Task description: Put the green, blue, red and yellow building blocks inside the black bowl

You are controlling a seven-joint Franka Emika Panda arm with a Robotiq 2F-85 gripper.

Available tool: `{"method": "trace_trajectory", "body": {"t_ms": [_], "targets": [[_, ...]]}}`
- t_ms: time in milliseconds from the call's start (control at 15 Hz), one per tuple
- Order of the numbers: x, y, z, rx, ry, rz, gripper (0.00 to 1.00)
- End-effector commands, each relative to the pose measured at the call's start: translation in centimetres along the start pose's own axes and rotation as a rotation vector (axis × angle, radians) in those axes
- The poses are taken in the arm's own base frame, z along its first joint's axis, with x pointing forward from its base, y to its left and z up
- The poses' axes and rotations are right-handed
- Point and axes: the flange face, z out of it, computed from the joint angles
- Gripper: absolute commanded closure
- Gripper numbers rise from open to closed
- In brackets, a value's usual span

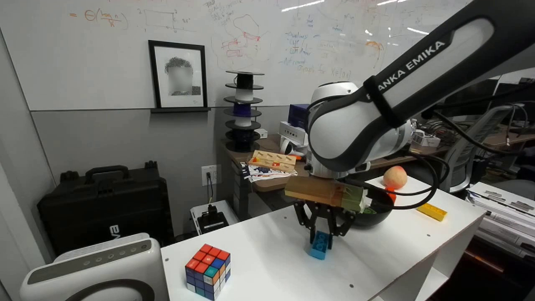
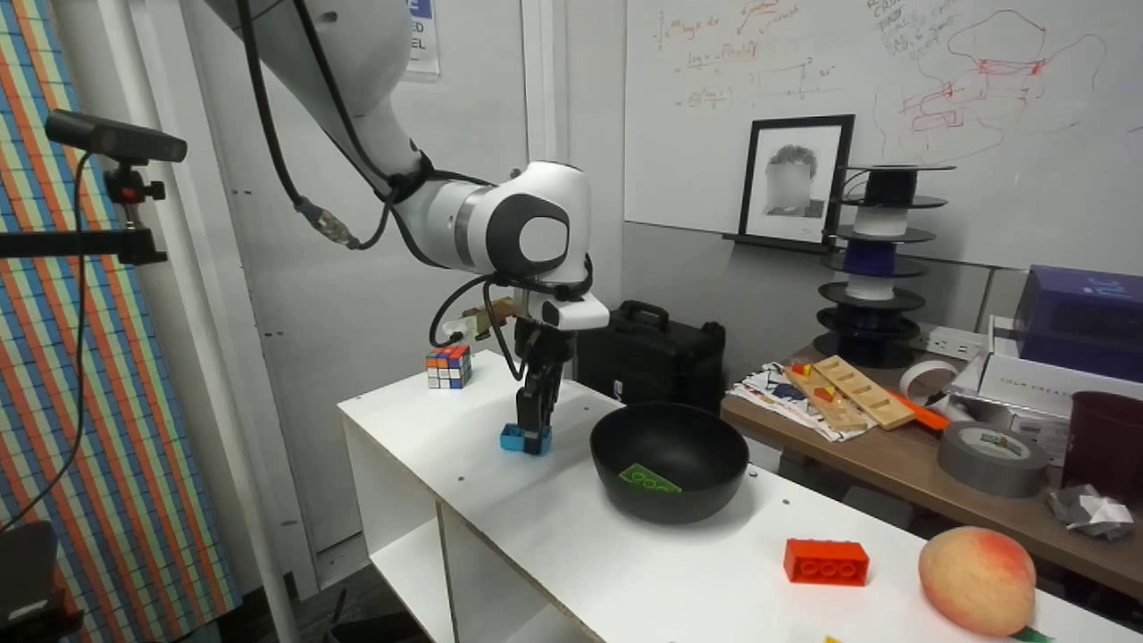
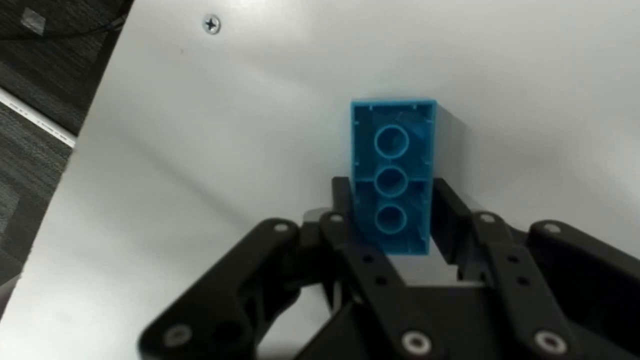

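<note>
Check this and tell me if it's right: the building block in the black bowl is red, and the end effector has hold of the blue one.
Wrong colour: both exterior views show a green building block in the black bowl, not a red one. The end effector does not yet have hold of the blue building block.

The white arm point(image 1: 355, 125) has black cables point(image 2: 255, 98), the black hand point(image 3: 392, 197) 2 jointed fingers point(image 3: 452, 215).

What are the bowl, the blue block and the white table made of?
Bowl: perhaps plastic, black and smooth with a soft sheen; coated metal is possible.
Blue block: almost certainly moulded plastic, smooth, with thin walls and round tubes in its open side.
White table: probably coated wood board, smooth on top, with a bare brown edge.
</note>
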Motion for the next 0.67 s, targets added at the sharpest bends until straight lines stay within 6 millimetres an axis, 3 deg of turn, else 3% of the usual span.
{"method": "trace_trajectory", "body": {"t_ms": [0,133,267,400,600], "targets": [[-0.7,-0.6,0.3,-0.014,0.035,-0.057,0.88],[-1.2,-0.7,-0.6,-0.006,0.049,-0.080,0.89],[-1.9,-1.1,-2.7,0.046,0.051,-0.083,0.89],[-2.4,-1.2,-5.8,0.106,0.074,-0.095,0.89],[-1.6,0.1,-10.4,0.176,0.097,-0.056,0.89]]}}
